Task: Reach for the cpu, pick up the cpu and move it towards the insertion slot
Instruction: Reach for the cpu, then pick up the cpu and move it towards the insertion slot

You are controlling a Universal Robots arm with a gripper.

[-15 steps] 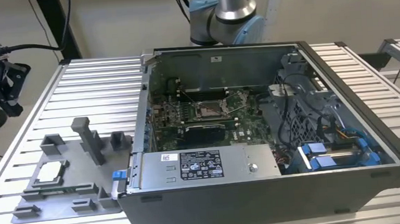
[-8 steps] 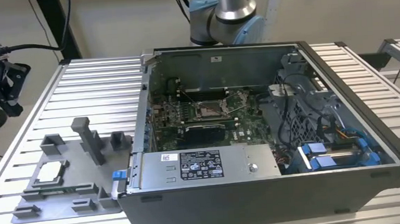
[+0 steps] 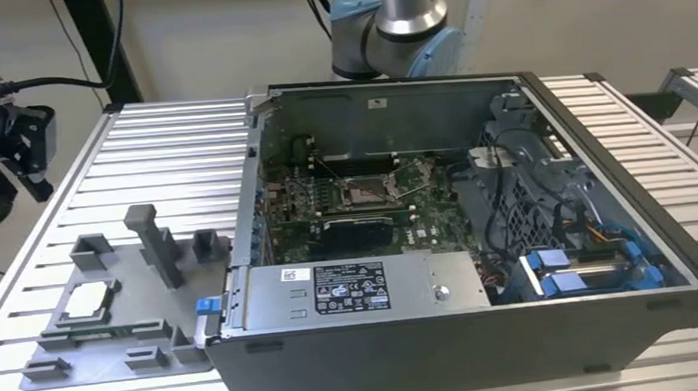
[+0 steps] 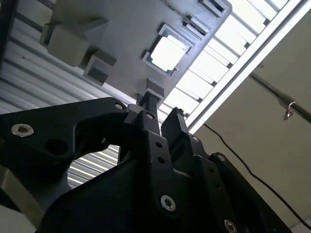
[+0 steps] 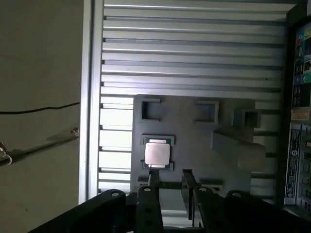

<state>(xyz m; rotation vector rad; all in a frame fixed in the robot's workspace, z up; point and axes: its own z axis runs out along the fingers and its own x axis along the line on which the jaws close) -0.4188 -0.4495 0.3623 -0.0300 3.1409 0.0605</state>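
The hand [image 5: 170, 177], spread wide and empty, points toward the cpu [image 5: 157, 154], well apart.

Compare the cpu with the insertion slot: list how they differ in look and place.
The cpu has a pale, silvery top; the insertion slot has a dark centre in a shiny metal frame. The cpu lies on the grey fixture plate outside the computer case; the insertion slot sits on the green motherboard inside it. Both are square and lie flat.
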